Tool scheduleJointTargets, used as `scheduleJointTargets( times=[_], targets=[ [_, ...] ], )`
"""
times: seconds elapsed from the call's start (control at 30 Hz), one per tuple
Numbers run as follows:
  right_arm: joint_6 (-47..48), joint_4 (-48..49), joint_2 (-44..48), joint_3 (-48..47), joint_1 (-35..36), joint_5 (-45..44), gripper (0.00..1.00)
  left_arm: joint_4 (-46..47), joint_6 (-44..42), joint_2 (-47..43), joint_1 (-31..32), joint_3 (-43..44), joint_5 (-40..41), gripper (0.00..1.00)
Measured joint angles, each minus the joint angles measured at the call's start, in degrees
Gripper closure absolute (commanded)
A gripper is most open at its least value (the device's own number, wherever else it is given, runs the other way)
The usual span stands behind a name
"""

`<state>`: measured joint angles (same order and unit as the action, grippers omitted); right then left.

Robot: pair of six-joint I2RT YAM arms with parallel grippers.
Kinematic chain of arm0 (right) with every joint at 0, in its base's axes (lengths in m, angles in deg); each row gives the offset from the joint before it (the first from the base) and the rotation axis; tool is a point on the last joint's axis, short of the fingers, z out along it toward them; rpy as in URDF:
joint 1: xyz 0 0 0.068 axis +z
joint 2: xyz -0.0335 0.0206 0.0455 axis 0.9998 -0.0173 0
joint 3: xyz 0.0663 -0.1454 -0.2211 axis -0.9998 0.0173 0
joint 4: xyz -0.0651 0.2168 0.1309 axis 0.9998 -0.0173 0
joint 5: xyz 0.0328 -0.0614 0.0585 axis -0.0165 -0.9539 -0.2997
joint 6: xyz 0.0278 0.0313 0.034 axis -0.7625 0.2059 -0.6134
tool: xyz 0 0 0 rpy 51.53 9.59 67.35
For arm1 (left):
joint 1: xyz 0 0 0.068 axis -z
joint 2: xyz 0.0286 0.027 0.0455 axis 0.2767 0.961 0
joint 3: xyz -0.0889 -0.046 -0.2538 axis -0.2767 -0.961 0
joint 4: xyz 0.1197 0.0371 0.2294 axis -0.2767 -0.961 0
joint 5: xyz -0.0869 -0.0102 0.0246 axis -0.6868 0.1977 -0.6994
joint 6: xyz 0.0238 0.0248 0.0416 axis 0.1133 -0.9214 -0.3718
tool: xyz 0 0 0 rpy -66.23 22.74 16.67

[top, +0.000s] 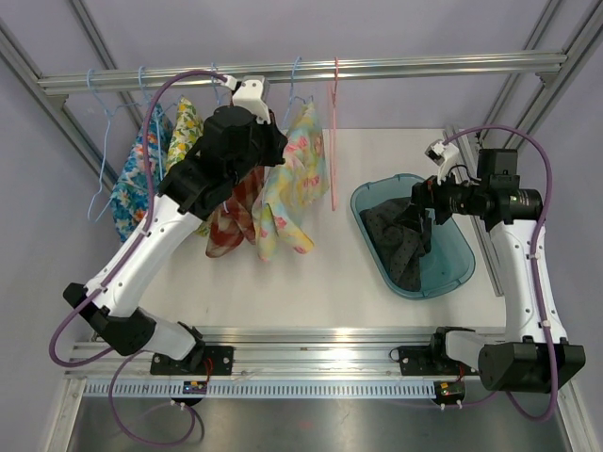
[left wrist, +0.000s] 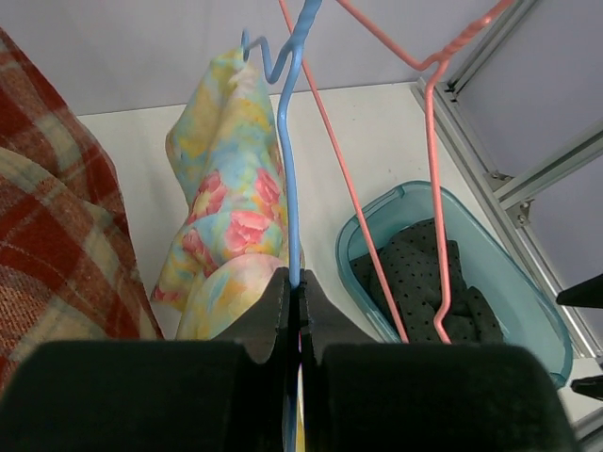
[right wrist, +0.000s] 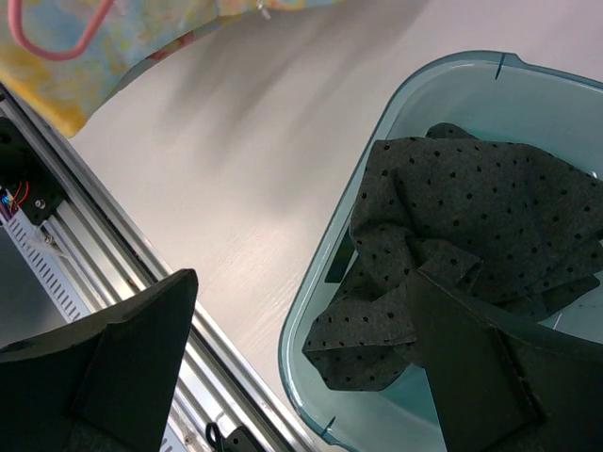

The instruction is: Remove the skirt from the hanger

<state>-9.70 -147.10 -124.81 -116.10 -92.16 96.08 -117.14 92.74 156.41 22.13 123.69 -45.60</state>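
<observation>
A pastel floral skirt (top: pixel 297 179) hangs from the rail on a blue hanger (left wrist: pixel 287 169). My left gripper (left wrist: pixel 294 282) is shut on that hanger's blue wire, beside the skirt; from above it (top: pixel 271 132) sits between the hanging clothes. My right gripper (top: pixel 424 202) hovers over the teal bin (top: pixel 452 273). It (right wrist: pixel 301 282) is open and holds nothing, its fingers above the dark cloth in the bin.
A dark dotted cloth (top: pixel 400 235) lies crumpled in the bin. An empty pink hanger (top: pixel 334 132) hangs right of the pastel skirt. A red plaid skirt (top: pixel 231 221) and two more floral ones (top: pixel 137 179) hang to the left. Metal frame posts stand at the table's sides.
</observation>
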Motion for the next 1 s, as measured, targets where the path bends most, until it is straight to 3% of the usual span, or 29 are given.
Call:
scheduleJointTargets(
  times=[0.37, 0.6, 0.87, 1.0],
  targets=[
    [1.2, -2.4, 0.3, -2.3, 0.0, 4.4, 0.01, 8.5, 3.9, -10.5, -0.2, -7.1, -0.9, 1.00],
    [2.7, -4.1, 0.2, -3.8, 0.0, 7.4, 0.01, 11.6, 4.8, -12.4, -0.2, -8.9, -1.2, 1.00],
    [16.0, -15.2, 0.1, -10.8, 0.3, 17.2, 0.01, 11.2, 6.9, -16.5, -0.3, -15.4, -3.9, 1.00],
    [23.1, -17.3, -1.0, -12.5, 6.0, 19.5, 0.01, 10.7, 10.1, -21.0, -0.3, -20.0, -5.5, 1.00]
  ],
)
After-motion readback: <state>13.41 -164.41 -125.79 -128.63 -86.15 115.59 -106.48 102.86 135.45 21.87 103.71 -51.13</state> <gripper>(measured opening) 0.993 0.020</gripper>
